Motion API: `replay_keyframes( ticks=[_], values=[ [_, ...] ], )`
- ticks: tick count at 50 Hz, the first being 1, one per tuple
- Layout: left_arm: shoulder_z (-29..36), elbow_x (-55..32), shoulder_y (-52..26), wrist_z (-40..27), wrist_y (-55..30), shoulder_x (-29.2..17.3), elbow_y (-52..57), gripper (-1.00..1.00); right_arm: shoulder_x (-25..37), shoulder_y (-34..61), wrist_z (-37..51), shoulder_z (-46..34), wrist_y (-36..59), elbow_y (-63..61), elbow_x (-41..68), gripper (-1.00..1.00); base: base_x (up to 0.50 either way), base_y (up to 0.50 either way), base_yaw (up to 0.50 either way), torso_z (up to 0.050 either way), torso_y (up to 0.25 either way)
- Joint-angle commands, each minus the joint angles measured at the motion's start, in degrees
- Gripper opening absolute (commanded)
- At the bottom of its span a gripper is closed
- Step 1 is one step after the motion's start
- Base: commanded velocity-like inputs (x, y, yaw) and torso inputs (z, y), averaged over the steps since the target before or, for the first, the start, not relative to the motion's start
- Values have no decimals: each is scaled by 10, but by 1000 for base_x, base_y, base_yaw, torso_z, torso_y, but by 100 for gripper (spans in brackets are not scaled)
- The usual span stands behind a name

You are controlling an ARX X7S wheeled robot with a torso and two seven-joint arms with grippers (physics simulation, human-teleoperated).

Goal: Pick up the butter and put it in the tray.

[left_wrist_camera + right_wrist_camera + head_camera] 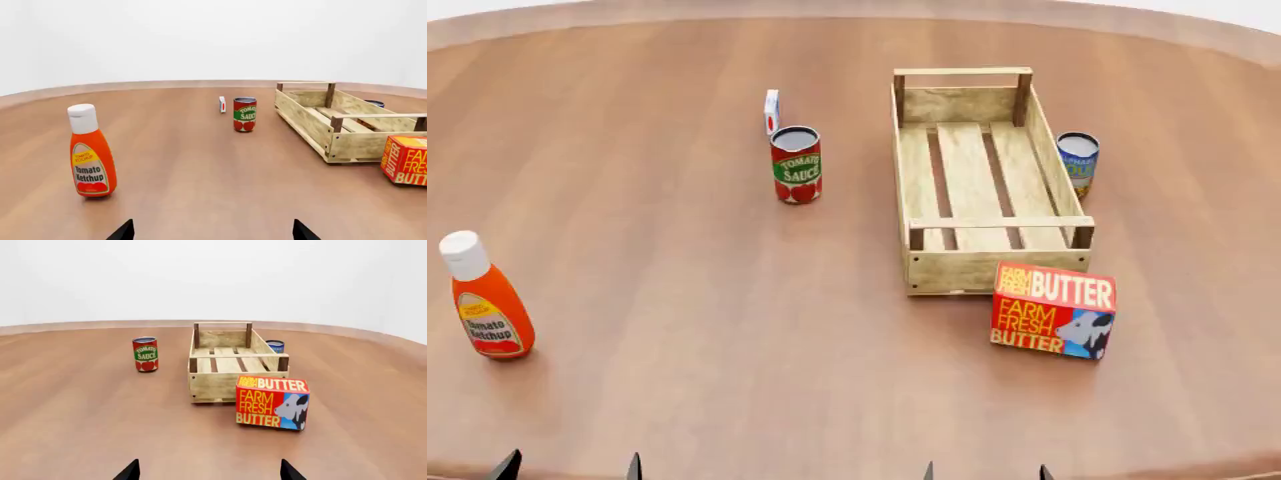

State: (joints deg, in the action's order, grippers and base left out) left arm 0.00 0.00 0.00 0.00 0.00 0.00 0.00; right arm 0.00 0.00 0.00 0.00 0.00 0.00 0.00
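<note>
Flat red-orange cardboard butter carton sits at 5 o'clock of light-wood slatted tray, probably light, stiff, crushable, so pinch its narrow sides; both grippers' jaws spread, empty.

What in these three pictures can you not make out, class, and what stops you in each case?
- Blue can: head view, the tray wall covers its lower side; label unreadable.
- Small white carton: too small to read in any view.
- Butter: left wrist view, cut by the edge.
- Left gripper and right gripper: only fingertips show, apart and empty.
</note>
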Motion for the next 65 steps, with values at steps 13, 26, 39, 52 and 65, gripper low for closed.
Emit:
replay_keyframes(
  ticks=[13,26,39,52,65],
  values=[
    [42,0,6,-56,-7,-45,26,100,29,-5,53,-26,27,-54,11,100,0,0,0,0,0],
    [-9,-54,43,-73,-225,-84,495,100,49,1,65,-54,253,-441,-16,100,0,0,0,0,0],
    [-5,-62,41,-82,-243,-91,520,100,63,13,84,-74,278,-458,-34,100,0,0,0,0,0],
    [8,-60,43,-88,-242,-99,524,100,71,13,93,-75,284,-458,-22,100,168,5,0,0,0],
    [20,-59,47,-93,-236,-105,523,100,80,14,101,-80,287,-461,-19,100,500,34,0,0,0]
  ],
)
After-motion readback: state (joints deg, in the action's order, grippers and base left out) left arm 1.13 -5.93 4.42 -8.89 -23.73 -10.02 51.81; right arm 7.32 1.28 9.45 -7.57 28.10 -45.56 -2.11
